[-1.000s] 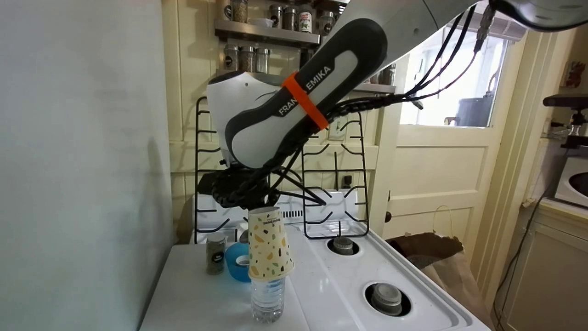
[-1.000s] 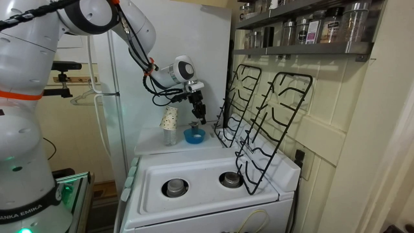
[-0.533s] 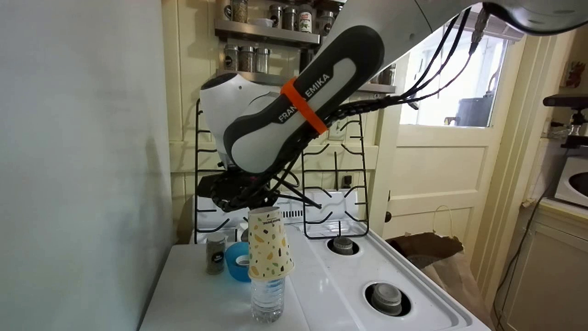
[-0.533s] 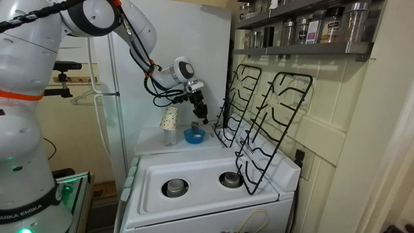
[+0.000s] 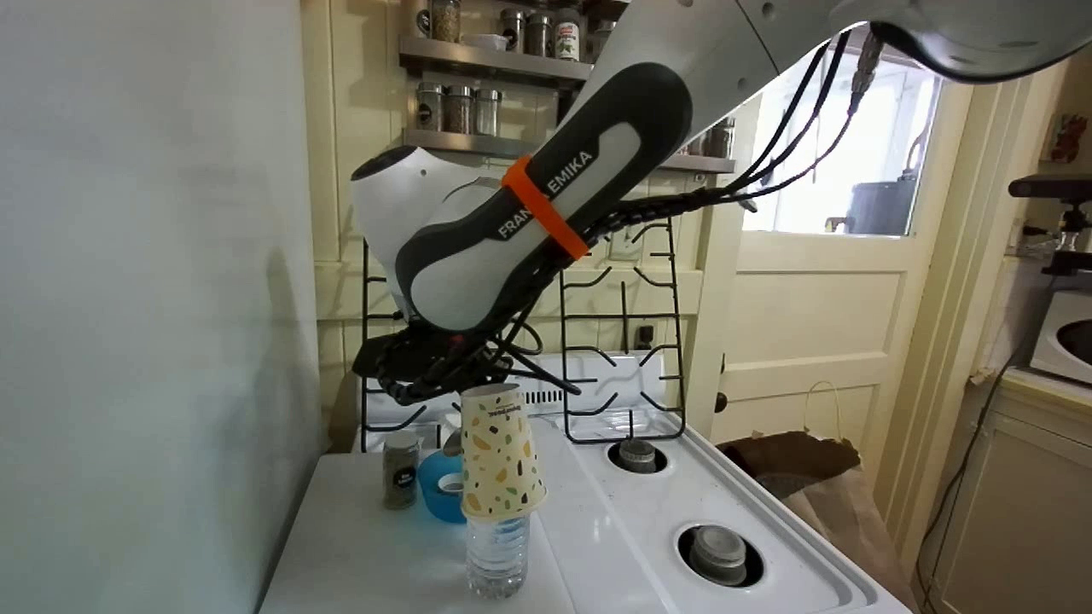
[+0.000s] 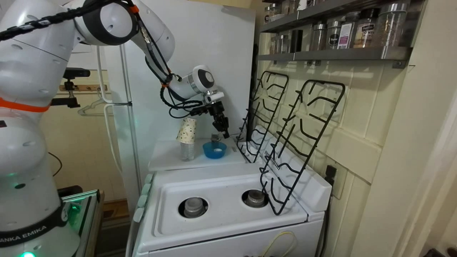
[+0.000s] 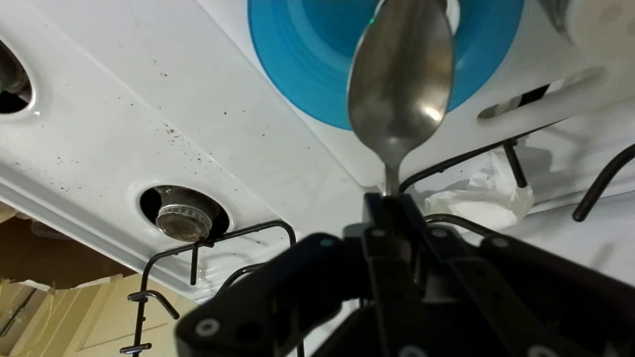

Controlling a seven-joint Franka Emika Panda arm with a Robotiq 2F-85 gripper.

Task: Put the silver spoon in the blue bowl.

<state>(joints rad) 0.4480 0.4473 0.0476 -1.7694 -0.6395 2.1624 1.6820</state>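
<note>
- Silver-grey metal is pinched in a narrow grip: the gripper [image 7: 391, 199] holds the spoon [image 7: 403, 74] by its handle, head pointing out over the bowl's side.
- The blue bowl [image 7: 307, 69] sits on the white worktop [image 5: 367, 563] near the edge along the stove [image 6: 221, 219]. In the wrist view the spoon's head overlaps it, but the gripper shows outside the rim, by the worktop's back corner. The spoon is held a little above the bowl.
- Letting go here is my main worry: with so much handle outside the rim, the spoon might tip out toward that corner. Carrying it farther toward the front edge first should help.
- Lowering too soon could press the neck on the rim, twisting the slick handle in the grip or shoving the bowl against the small jar [image 5: 400, 469] near the edge by the tall pale panel [image 5: 153, 298].
- A white thing [image 7: 453, 16] in the bowl, mostly hidden, may prop the spoon up.
- Nearer the front edge, the paper cup [image 5: 502, 452] upended over the clear bottle [image 5: 497, 558] looks top-heavy; low-hanging cables [image 6: 189, 103] might topple it.
- At the back edge, the black grate [image 7: 449, 164] could snag the gripper.
</note>
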